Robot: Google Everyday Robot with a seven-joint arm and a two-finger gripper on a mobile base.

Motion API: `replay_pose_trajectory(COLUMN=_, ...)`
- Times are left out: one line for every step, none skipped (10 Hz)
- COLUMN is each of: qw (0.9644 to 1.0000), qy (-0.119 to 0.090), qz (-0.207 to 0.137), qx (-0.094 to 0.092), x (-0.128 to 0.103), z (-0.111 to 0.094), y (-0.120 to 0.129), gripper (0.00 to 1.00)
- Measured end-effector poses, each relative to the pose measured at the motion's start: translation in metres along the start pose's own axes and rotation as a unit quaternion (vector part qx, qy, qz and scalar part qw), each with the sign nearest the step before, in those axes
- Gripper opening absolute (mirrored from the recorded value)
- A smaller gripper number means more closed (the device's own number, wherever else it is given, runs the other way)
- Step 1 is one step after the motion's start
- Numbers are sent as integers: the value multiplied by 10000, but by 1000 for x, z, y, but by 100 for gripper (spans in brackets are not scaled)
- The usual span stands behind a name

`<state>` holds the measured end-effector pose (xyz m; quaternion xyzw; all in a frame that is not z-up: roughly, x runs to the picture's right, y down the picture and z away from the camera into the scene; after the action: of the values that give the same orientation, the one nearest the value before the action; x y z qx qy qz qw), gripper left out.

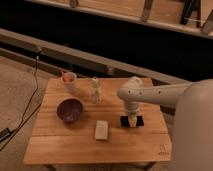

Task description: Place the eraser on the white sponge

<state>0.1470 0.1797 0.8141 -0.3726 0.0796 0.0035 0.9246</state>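
The eraser (140,120), a small flat black block, is held over the wooden table (60,145) right of centre. My gripper (132,120) points straight down onto it from the white arm's wrist and is shut on the eraser, which is lifted just off the tabletop. Its black ends show on both sides of the gripper, while the middle is hidden. The white sponge (102,130), a cream pad with rounded corners, lies flat a short way to the left of the eraser and slightly nearer the front edge. It is apart from the gripper.
A dark purple bowl (69,110) sits on the table's left half. Behind it stand a small pale cup (69,80) with something orange inside and a clear small bottle (95,90). A cable (27,112) runs along the floor at the left.
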Motion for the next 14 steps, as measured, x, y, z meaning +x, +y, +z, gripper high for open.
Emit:
replay_pose_trajectory(qw=9999, qy=-61, qz=-84, qx=26, x=-8, z=-11, y=1, gripper=0)
replay_pose_trajectory(qw=9998, qy=-89, qz=-142, qx=58, x=-14, z=-19, y=1, gripper=0)
replay_pose_trajectory(qw=9996, qy=-108, qz=-229, qx=115, x=-22, z=-30, y=2, gripper=0)
replay_pose_trajectory(qw=9994, qy=-98, qz=-291, qx=148, x=-28, z=-37, y=3, gripper=0)
replay_pose_trajectory(qw=9993, qy=-73, qz=-337, qx=163, x=-35, z=-43, y=5, gripper=0)
replay_pose_trajectory(qw=9992, qy=-14, qz=-375, qx=159, x=-42, z=-48, y=7, gripper=0)
replay_pose_trajectory(qw=9991, qy=45, qz=-389, qx=158, x=-48, z=-52, y=8, gripper=0)
replay_pose_trajectory(qw=9990, qy=114, qz=-401, qx=145, x=-60, z=-57, y=10, gripper=0)
replay_pose_trajectory(qw=9990, qy=158, qz=-395, qx=132, x=-68, z=-60, y=12, gripper=0)
replay_pose_trajectory(qw=9990, qy=189, qz=-387, qx=114, x=-76, z=-62, y=14, gripper=0)
replay_pose_trajectory(qw=9990, qy=213, qz=-382, qx=80, x=-87, z=-62, y=17, gripper=0)
replay_pose_trajectory(qw=9990, qy=225, qz=-378, qx=47, x=-95, z=-62, y=20, gripper=0)
replay_pose_trajectory(qw=9990, qy=240, qz=-370, qx=-2, x=-107, z=-61, y=23, gripper=0)
replay_pose_trajectory(qw=9991, qy=249, qz=-343, qx=-42, x=-117, z=-58, y=26, gripper=0)
